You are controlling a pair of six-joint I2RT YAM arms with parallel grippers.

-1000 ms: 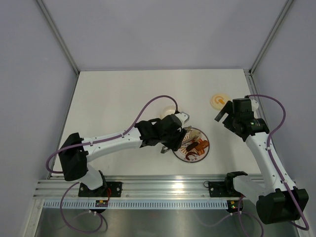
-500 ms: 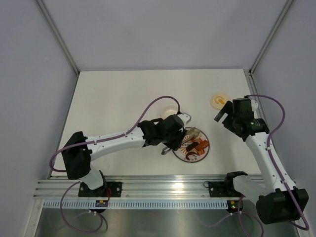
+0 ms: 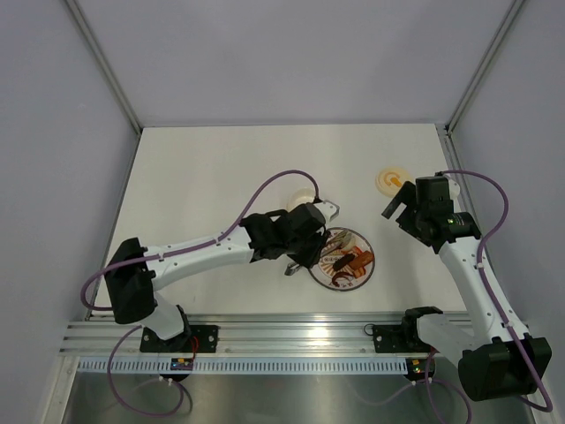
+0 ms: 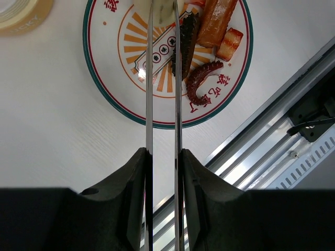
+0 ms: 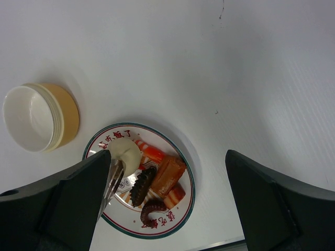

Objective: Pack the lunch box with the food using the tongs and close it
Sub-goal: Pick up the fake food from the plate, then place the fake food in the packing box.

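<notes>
My left gripper (image 4: 162,150) (image 3: 311,247) is shut on the tongs (image 4: 148,99), one silver arm against each finger. The tongs reach over the plate (image 4: 104,78), and a pale cream piece of food (image 4: 163,10) (image 5: 124,152) lies between their tips (image 5: 116,175). An orange-brown chunk (image 5: 167,175) and a dark brown ridged piece (image 5: 140,185) lie beside it. The lunch box (image 5: 39,117) (image 3: 302,199) stands just beyond the plate, without its lid. My right gripper (image 5: 168,154) (image 3: 399,201) hangs open high above the table, behind and to the right of the plate, holding nothing.
The round cream lid (image 3: 389,180) lies on the table at the back right, near my right gripper. A curled dark red tentacle piece (image 4: 201,83) and a red-and-white piece (image 5: 152,152) also lie on the plate. The metal rail (image 3: 291,336) runs along the table's near edge.
The left gripper's fingers have come closer together, squeezing the tongs' arms inward around the cream piece. The right arm has not moved.
</notes>
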